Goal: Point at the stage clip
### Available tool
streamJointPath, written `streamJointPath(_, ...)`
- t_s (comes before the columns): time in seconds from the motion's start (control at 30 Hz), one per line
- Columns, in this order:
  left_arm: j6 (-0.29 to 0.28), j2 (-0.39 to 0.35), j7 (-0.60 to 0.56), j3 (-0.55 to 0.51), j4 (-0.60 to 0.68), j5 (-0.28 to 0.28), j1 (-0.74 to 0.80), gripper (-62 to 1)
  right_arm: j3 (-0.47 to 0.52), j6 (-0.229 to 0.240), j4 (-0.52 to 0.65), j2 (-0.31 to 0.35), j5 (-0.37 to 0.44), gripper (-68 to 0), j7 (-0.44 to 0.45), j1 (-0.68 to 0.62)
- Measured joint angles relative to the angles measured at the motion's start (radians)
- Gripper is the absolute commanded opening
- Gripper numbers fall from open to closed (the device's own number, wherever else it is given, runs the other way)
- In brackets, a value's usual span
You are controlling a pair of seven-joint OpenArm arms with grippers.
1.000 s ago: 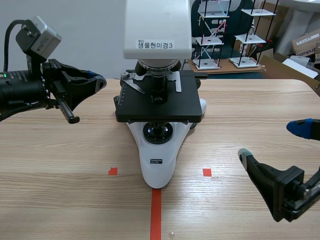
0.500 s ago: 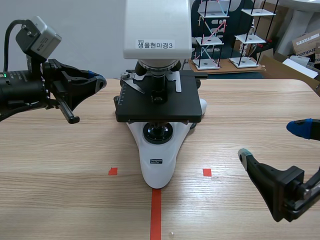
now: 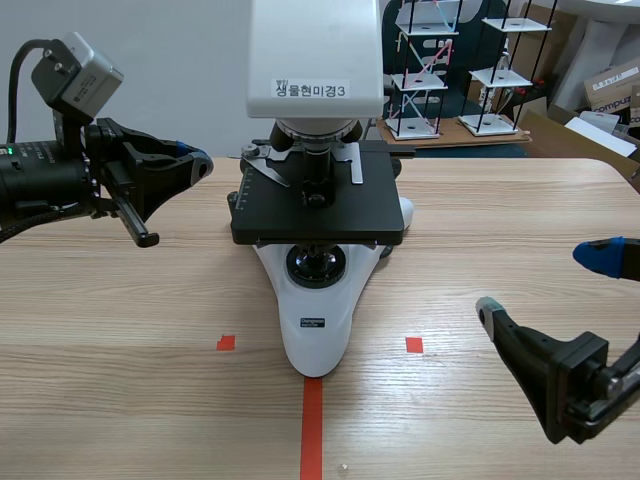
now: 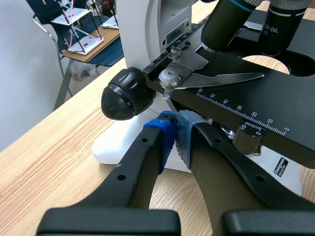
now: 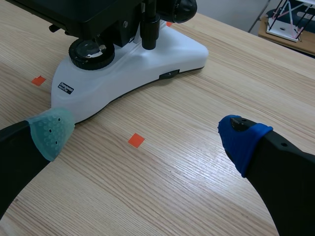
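Note:
A white microscope (image 3: 316,60) with a black stage (image 3: 318,207) stands mid-table. A thin metal stage clip (image 3: 268,170) lies on the stage's left rear; in the left wrist view this stage clip (image 4: 216,79) sits just ahead of and above my fingertips. My left gripper (image 3: 195,160) hangs raised, left of the stage, shut on nothing, its tips (image 4: 175,129) just short of the stage's edge by the black knob (image 4: 124,94). My right gripper (image 3: 545,285) rests low at the right, open and empty, with the microscope base (image 5: 129,73) ahead of it.
Orange-red tape marks (image 3: 312,420) lie on the table's near part. Behind the table stand a chair with white-and-black model frames (image 3: 420,70) and cardboard boxes (image 3: 610,90). Bare wood lies between the microscope and each arm.

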Motion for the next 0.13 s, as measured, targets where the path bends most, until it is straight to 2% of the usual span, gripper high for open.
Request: streamJointPath(0.13,0.0,0.0,0.0,0.0,0.0,0.0,0.0,-56.9,0.0,0.0,0.0,0.0,0.0,-2.7,0.0,0.0)
